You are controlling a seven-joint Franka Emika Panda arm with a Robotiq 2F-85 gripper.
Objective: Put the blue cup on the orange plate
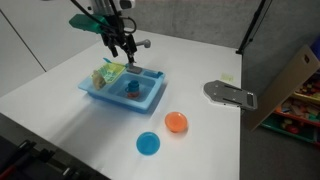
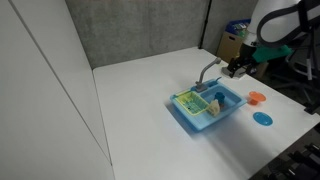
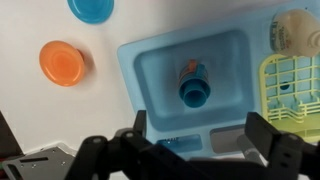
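Observation:
The blue cup [image 3: 193, 92] stands in the basin of the light-blue toy sink [image 3: 160, 58], next to a small orange-red item [image 3: 187, 68]; in an exterior view it is a dark spot in the basin [image 1: 131, 89]. The orange plate [image 3: 62, 63] sits on a small orange base on the white table beside the sink, seen in both exterior views [image 1: 176, 122] [image 2: 257, 97]. My gripper [image 3: 196, 128] is open and empty, hovering high by the sink's faucet side, with the cup well below its fingertips. It appears beyond the sink in both exterior views [image 1: 124, 47] [image 2: 236, 68].
A flat blue plate [image 3: 91, 9] [image 1: 148, 144] lies near the orange plate. A yellow-green dish rack [image 3: 288, 85] with a pale item [image 3: 295, 30] fills one end of the sink. A grey faucet [image 2: 207, 71] stands at the sink's rim. A grey flat tool [image 1: 231, 94] lies near the table edge.

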